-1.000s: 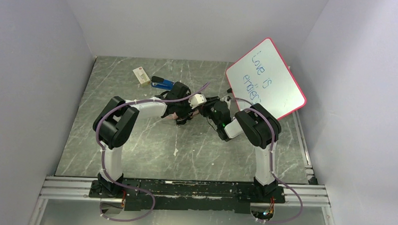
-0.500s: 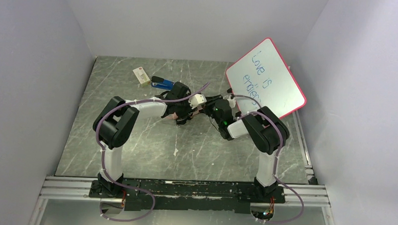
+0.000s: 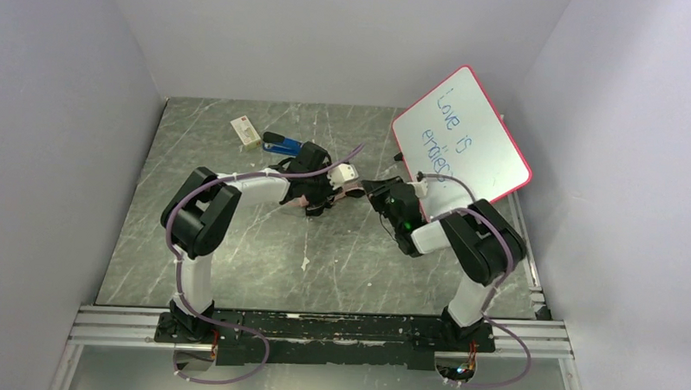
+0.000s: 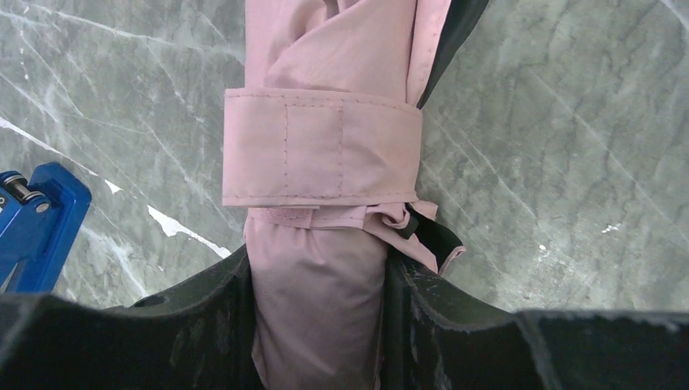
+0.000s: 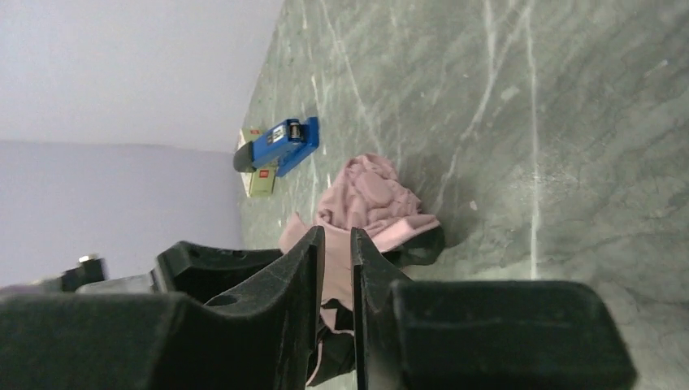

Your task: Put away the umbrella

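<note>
Retreating rightward, right tool (image 5: pixel 333 252) narrowed to a sliver; pinching anything? Cannot tell. Left tool (image 4: pixel 317 280) clamps pale pink-and-black folded fabric umbrella (image 4: pixel 341 49), strap (image 4: pixel 321 146) fastened, mid-frame on grey marble bench (image 3: pixel 262 244). Bundling looks done.

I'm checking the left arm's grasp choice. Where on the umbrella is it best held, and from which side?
Take the umbrella on its tight roll just beside the fastened strap, coming from above with fingers across it. It lies flat on the table, and there the fabric is bound round and firm; the left end effector grips there. The bunched end looks loose.
</note>
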### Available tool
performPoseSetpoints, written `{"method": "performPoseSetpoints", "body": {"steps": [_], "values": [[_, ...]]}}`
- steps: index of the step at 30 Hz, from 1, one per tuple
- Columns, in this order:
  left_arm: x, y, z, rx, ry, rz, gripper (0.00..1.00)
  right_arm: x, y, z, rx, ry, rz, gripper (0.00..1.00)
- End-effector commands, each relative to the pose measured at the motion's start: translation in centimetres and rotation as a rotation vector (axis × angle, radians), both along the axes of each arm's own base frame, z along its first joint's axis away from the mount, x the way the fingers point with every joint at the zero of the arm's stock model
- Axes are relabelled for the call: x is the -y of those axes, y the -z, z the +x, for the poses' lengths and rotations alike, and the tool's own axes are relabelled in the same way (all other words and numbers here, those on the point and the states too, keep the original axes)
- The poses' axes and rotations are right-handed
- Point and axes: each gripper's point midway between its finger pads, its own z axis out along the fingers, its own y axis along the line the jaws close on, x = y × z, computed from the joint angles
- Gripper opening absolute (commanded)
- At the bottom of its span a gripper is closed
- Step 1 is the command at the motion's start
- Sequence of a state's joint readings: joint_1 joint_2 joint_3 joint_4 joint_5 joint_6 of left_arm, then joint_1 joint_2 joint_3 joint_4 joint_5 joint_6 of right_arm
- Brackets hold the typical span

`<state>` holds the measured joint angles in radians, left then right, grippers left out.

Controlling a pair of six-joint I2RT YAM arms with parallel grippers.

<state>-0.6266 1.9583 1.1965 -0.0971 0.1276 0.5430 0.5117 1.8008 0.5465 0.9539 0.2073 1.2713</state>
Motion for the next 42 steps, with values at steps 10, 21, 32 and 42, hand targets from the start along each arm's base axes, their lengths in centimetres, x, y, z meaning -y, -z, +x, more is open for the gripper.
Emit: {"method": "performPoseSetpoints", "body": {"steps": [10,21,32,42], "values": [[-2.9,0.5,-9.4,-0.222,0.231,0.074,0.05,6.9,-5.5,-3.1,0.067,0.101,-0.366,0.22],[-1.6,-3.0,-9.6,-0.187,0.247,-0.012,0.42,7.9,-4.6,-5.2,0.037,0.089,-0.379,0.22],[-2.0,-6.8,-7.5,-0.129,0.203,-0.054,0.70,8.9,-5.3,-4.7,0.057,0.084,-0.525,0.28],[-3.6,-10.5,-4.7,-0.092,0.128,-0.111,0.81,8.3,-6.5,-4.6,0.109,0.007,-0.609,0.35]]}}
